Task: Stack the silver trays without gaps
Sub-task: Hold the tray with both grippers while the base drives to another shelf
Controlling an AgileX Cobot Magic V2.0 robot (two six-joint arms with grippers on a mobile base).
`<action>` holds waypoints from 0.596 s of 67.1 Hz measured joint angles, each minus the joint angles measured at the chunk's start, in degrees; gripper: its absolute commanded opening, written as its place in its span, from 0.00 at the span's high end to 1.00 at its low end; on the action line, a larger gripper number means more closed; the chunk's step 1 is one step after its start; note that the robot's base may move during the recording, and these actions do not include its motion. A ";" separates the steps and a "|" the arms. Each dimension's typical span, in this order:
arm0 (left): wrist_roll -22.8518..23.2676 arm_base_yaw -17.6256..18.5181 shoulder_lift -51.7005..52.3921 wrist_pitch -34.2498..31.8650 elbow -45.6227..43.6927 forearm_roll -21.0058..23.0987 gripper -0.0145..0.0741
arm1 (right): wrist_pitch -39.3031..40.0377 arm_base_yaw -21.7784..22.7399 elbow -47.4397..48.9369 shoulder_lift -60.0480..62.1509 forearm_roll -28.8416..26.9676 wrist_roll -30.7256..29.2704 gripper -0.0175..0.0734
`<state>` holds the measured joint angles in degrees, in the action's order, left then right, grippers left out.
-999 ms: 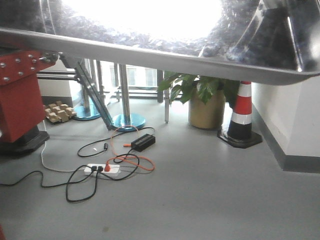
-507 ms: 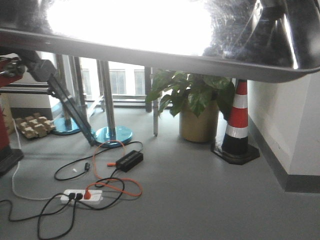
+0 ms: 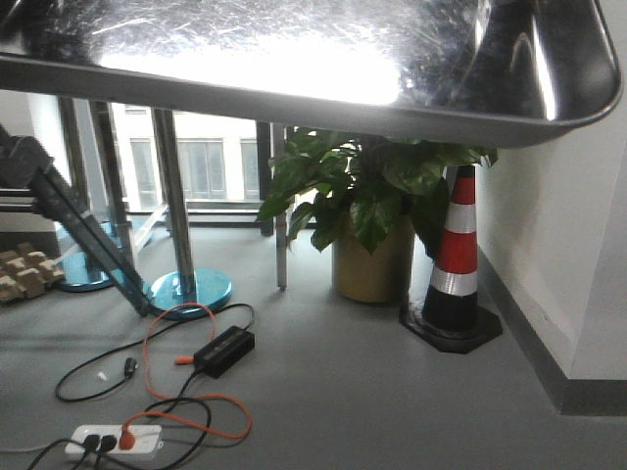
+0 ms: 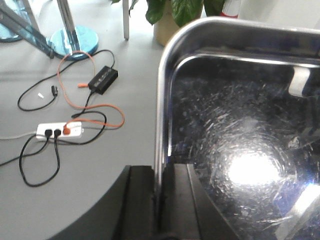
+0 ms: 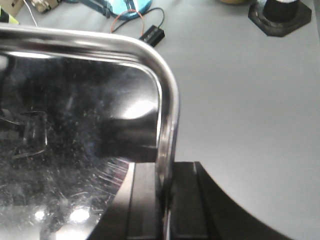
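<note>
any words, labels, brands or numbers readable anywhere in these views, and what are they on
No text can be read in any view.
silver tray: no stamp or label shows, only scratches and glare.
black adapter: any label is too small to read.
power strip: no legible marking.
traffic cone: red and white bands only, no words.

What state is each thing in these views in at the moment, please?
silver tray: held in the air above the floor, gripped at two opposite rims.
left tool: shut on one side rim of the tray.
right tool: shut on the opposite side rim.
power strip: lying on the floor, plugs inserted.
traffic cone: standing upright.
potted plant: standing upright.
</note>
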<state>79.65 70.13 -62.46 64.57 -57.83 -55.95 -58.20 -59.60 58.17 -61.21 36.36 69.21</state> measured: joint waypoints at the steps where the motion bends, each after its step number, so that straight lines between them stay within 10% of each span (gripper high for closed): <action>1: 0.00 0.00 0.00 0.14 0.00 0.00 0.85 | 0.12 0.00 0.00 0.00 0.00 0.00 0.81; 40: 0.00 -0.11 0.55 2.33 0.00 -0.40 0.85 | 4.23 0.10 -0.09 0.00 0.58 0.00 0.81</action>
<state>79.65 70.02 -61.91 66.90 -57.83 -56.35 -53.97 -59.50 58.08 -61.21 36.94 69.21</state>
